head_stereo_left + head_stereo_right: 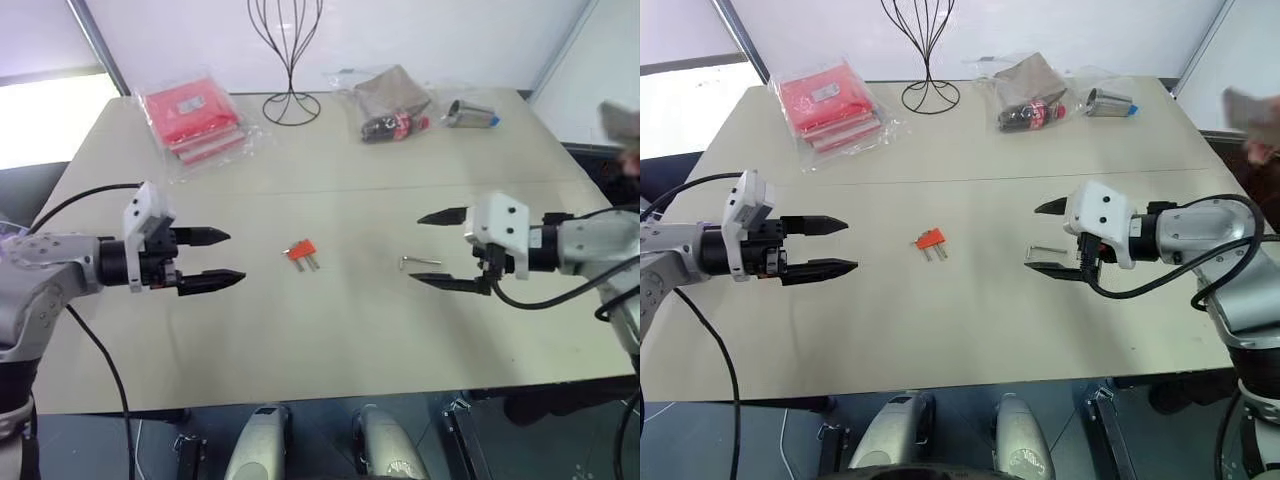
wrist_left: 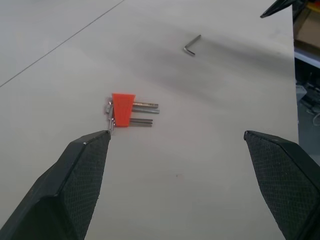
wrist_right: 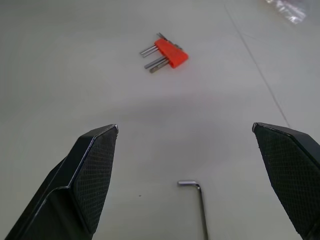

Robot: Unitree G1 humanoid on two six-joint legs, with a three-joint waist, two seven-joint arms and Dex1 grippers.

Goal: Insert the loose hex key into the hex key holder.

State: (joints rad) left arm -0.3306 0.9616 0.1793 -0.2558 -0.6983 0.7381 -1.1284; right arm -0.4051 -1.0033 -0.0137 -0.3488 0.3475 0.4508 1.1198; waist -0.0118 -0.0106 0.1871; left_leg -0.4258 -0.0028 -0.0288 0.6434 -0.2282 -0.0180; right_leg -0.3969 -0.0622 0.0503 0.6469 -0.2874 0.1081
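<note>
The hex key holder (image 1: 300, 251), a small orange block with short grey keys sticking out, lies flat near the table's middle. The loose hex key (image 1: 419, 262), a thin grey L-shaped rod, lies on the table to its right. My left gripper (image 1: 225, 257) hovers open left of the holder, pointing toward it, nothing between its fingers. My right gripper (image 1: 432, 248) hovers open just right of the loose hex key, which lies below and between its fingers (image 3: 197, 192). The holder shows ahead of both wrist cameras (image 2: 122, 110) (image 3: 171, 53).
At the table's back stand red packets in clear plastic (image 1: 193, 116), a black wire stand (image 1: 290, 60), a bag with a dark bottle (image 1: 392, 100) and a small metal cylinder (image 1: 470, 114). A seam crosses the tabletop. The table's front edge (image 1: 330, 398) is near.
</note>
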